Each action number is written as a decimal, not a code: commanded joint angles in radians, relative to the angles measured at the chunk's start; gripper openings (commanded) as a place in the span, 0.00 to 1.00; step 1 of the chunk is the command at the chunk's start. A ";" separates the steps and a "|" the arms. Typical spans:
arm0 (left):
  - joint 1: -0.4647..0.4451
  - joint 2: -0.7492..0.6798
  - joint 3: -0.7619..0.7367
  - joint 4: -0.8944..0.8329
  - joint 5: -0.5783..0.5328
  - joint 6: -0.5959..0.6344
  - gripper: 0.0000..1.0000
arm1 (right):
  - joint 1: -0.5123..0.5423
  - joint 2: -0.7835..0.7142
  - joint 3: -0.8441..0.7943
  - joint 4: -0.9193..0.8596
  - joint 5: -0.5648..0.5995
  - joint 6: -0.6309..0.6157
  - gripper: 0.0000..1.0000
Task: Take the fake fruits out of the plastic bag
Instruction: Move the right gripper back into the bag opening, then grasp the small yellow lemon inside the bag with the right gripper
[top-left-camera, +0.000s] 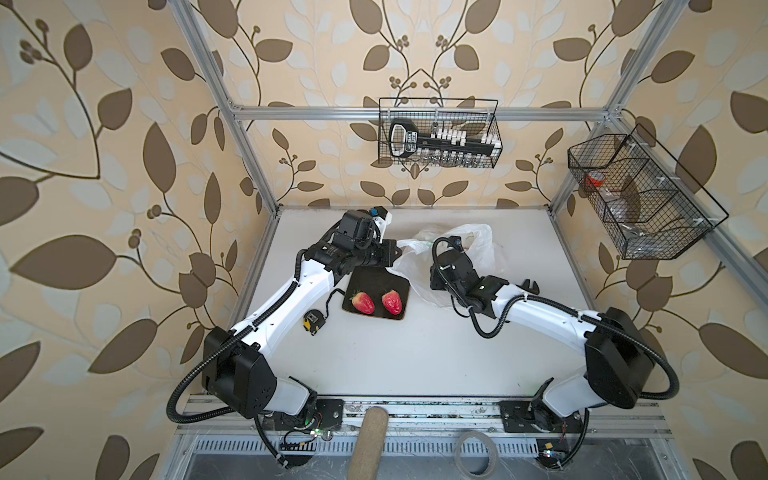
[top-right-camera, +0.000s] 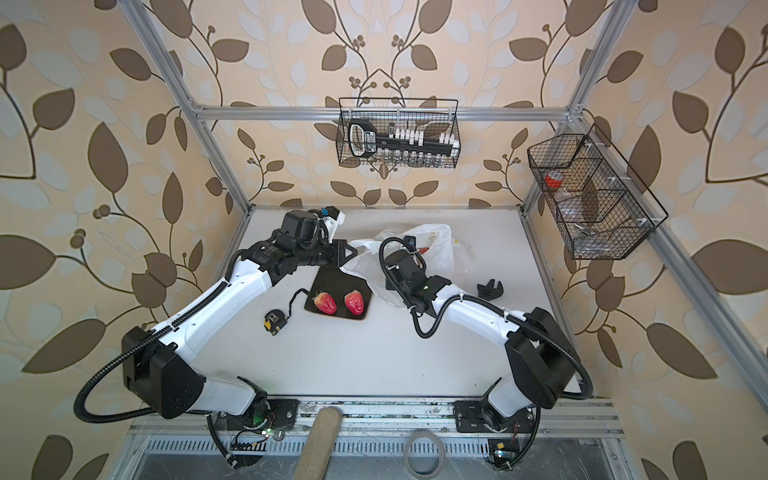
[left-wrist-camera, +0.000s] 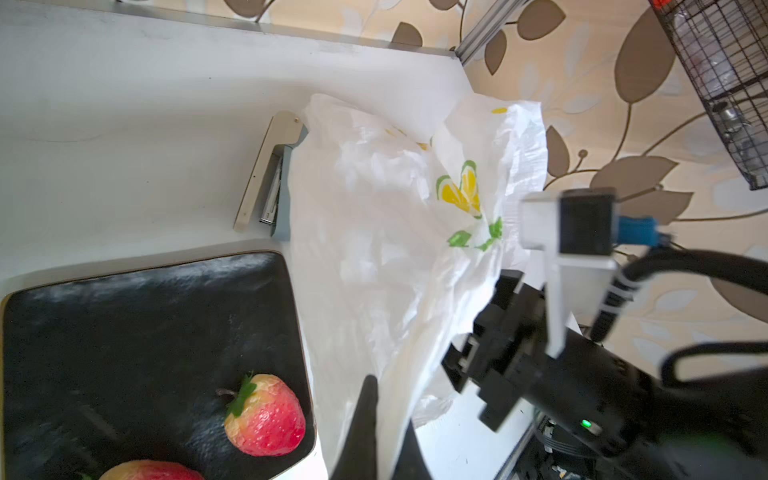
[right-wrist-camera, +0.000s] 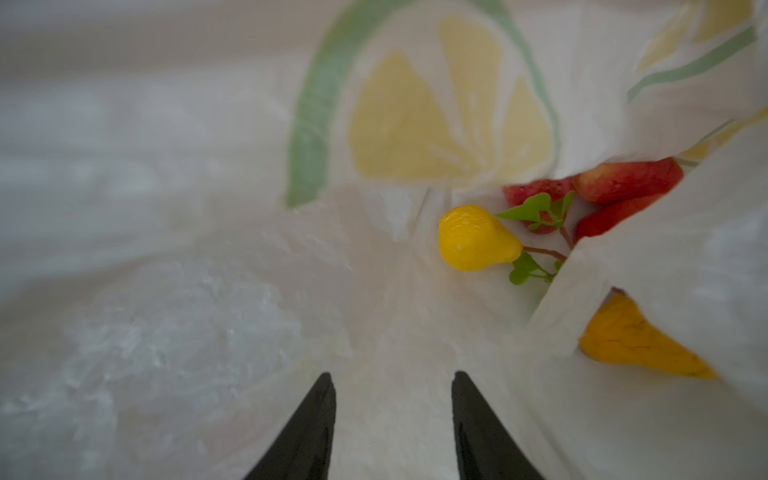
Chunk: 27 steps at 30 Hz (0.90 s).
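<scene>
Well, the white table (top-left-camera: 374, 365) fills most of the booth, and toward its 12 o'clock end lies the plastic bag (top-left-camera: 482, 243), crumpled and printed with lemons. Just beside the bag, at its 8 o'clock, sits a dark square plate (top-left-camera: 378, 280). The left gripper (left-wrist-camera: 388, 411), on the arm stretched from the table's 7 o'clock corner, has its jaws pinched together on the bag's rim near the plate. The right gripper (right-wrist-camera: 392, 376), reaching from 5 o'clock, is down inside the bag with its jaws partly apart and nothing between them.

On the plate rest a strawberry (top-left-camera: 363, 302) at 7 o'clock and a second strawberry (top-left-camera: 391, 302) at 5 o'clock. Inside the bag, ahead of the right fingers, lie a yellow pear (right-wrist-camera: 473, 239), red fruits (right-wrist-camera: 623, 183) behind it, and an orange-yellow fruit (right-wrist-camera: 636, 345) half under a fold. A yellow-black tape measure (top-left-camera: 312, 321) lies at the plate's 8 o'clock.
</scene>
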 joint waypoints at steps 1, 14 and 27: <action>-0.023 -0.043 -0.002 0.014 0.028 -0.023 0.00 | -0.010 0.057 0.046 0.070 -0.039 0.083 0.47; -0.054 -0.131 -0.041 0.032 0.041 -0.066 0.00 | -0.161 0.212 0.087 0.083 -0.033 0.254 0.69; -0.058 -0.169 -0.092 0.006 0.071 -0.048 0.00 | -0.192 0.364 0.225 -0.043 0.005 0.420 0.73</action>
